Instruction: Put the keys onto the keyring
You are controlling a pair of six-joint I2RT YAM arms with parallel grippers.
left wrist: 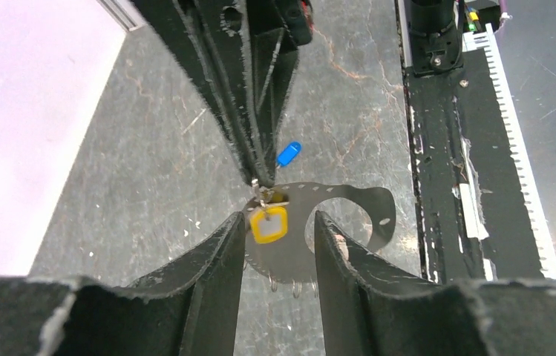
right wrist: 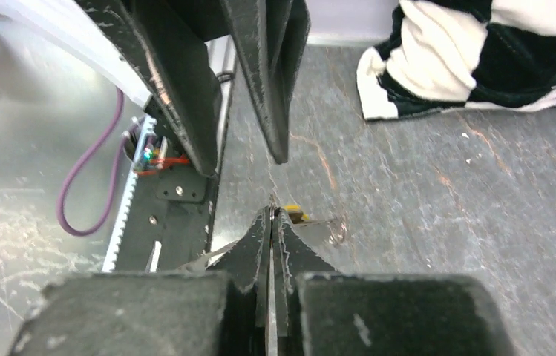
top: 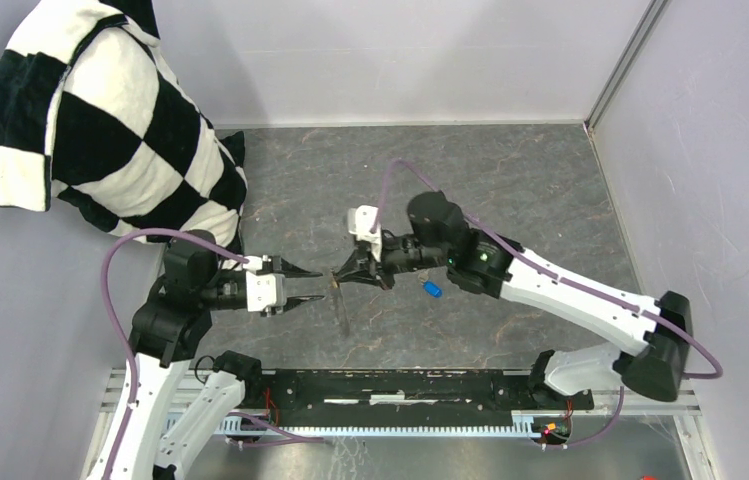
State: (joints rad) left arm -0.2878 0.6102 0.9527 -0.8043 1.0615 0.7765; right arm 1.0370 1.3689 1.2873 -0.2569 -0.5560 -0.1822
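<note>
Keys: two, keyring: one. Yellow key (left wrist: pixel 269 224) is off the table, at the centre of the top view between the two gripper tips. In the left wrist view its long axis runs 12 to 6, with the yellow head at 6 and a short silver stub pointing up to 12.

Right gripper (top: pixel 342 278) comes in from 3 o'clock with its fingers pressed fully together, pinching that stub (the keyring may be in the pinch too, cannot tell).

Keyring (left wrist: pixel 356 204) is a grey metal band behind the yellow head, curling out toward 3 o'clock in the left wrist view. From the top view it is edge-on, a thin line running from the tips down to about 6.

Left gripper (top: pixel 318 285) points to 3 o'clock with its fingers moderately apart. They sit either side of the yellow head and grip nothing.

Blue key (top: pixel 432 289) lies flat on the grey table (top: pixel 510 190), alone, at 3 o'clock from the grippers and under the right arm. Its head tilts along a 1-to-7 line in the left wrist view; the blade is not made out.

One checkered cloth (top: pixel 120 120) is at 10 o'clock.
</note>
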